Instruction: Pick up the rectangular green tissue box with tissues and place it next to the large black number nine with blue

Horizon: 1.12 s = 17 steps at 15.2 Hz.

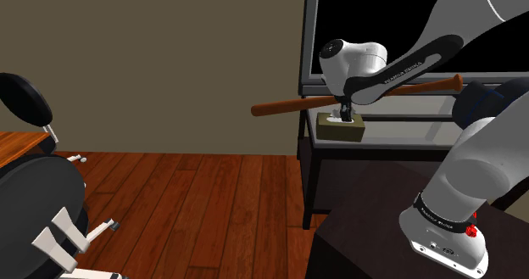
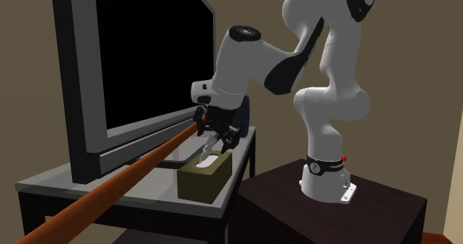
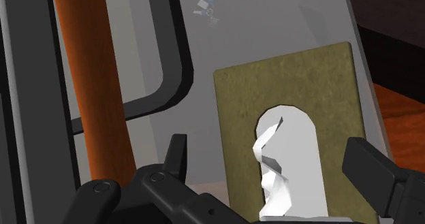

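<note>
An olive-green tissue box (image 1: 341,127) (image 2: 205,174) (image 3: 293,86) lies on the glass-topped TV table (image 1: 398,142) (image 2: 89,183), with a white tissue (image 3: 286,161) sticking up from its slot. My gripper (image 1: 348,112) (image 2: 214,142) (image 3: 272,163) hangs open just above the box, pointing down. One finger (image 3: 178,154) stands outside one long side and the other near the opposite edge, neither clearly touching. A dark blue-black shape (image 1: 479,99) (image 2: 241,120), possibly the number nine, sits further along the table, partly hidden by the arm.
A long reddish-brown baseball bat (image 1: 339,101) (image 2: 111,190) (image 3: 88,86) lies along the table close beside the box. A large TV (image 1: 398,31) (image 2: 126,64) stands behind it. A black round object (image 1: 34,201) stands on the wood floor at the shoulder view's left.
</note>
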Motion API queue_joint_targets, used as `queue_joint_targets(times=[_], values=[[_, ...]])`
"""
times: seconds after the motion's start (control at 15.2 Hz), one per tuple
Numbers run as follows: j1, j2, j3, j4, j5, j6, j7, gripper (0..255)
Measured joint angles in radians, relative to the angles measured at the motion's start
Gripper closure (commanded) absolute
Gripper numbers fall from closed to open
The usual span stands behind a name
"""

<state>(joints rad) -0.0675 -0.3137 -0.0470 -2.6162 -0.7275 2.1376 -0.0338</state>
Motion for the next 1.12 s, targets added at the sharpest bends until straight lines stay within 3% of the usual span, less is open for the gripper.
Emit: queue_joint_targets(times=[0.33, 0.4, 1.12], values=[[-0.002, 0.002, -0.002, -0.001, -0.003, 0.005, 0.001, 0], [-0.002, 0.002, -0.002, -0.001, -0.003, 0.005, 0.001, 255], [-0.001, -0.003, -0.003, 0.003, -0.001, -0.003, -0.004, 255]])
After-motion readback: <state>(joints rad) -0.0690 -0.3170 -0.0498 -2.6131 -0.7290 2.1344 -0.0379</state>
